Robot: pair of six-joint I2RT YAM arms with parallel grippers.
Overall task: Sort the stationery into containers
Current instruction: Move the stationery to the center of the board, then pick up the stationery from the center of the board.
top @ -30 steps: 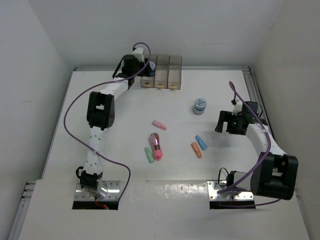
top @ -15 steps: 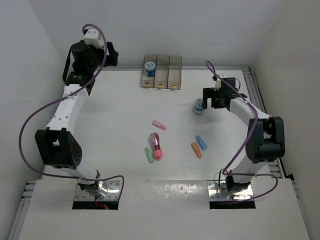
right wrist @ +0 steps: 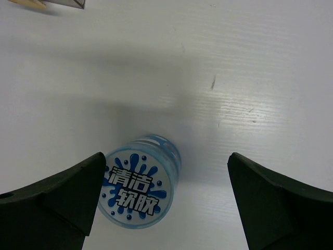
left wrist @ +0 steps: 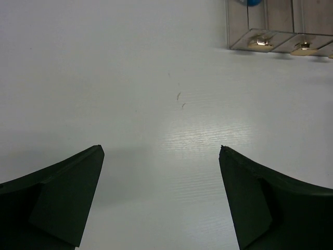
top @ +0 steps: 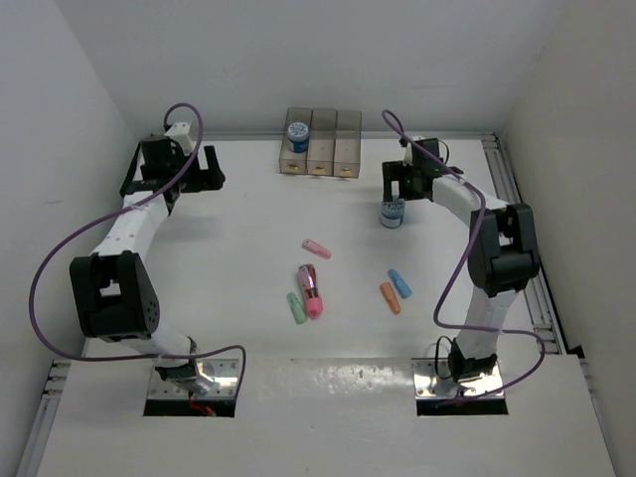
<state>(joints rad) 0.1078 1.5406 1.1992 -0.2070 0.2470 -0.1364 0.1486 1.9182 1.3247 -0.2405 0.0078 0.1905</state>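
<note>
One blue-and-white cylinder [top: 297, 132] stands in the left bin of the three joined grey-brown bins [top: 334, 145]. The second cylinder [top: 394, 213] stands on the table. My right gripper [top: 396, 195] is open just above it. In the right wrist view this cylinder [right wrist: 138, 190] sits between the open fingers, close to the left one, under the gripper [right wrist: 166, 156]. My left gripper [top: 199, 174] is open and empty at the far left; its wrist view shows the gripper [left wrist: 161, 151] over bare table and the bins [left wrist: 270, 31] at top right. Capsules lie mid-table: pink [top: 316, 248], magenta [top: 309, 285], green [top: 295, 308], orange [top: 390, 298], blue [top: 399, 283].
White walls close the table at the back and both sides. A metal rail [top: 507, 184] runs along the right edge. The bins stand against the back wall.
My left gripper left the first cylinder in the left bin, swung away to the left and rose. My right gripper moved from the right side to over the second cylinder.
</note>
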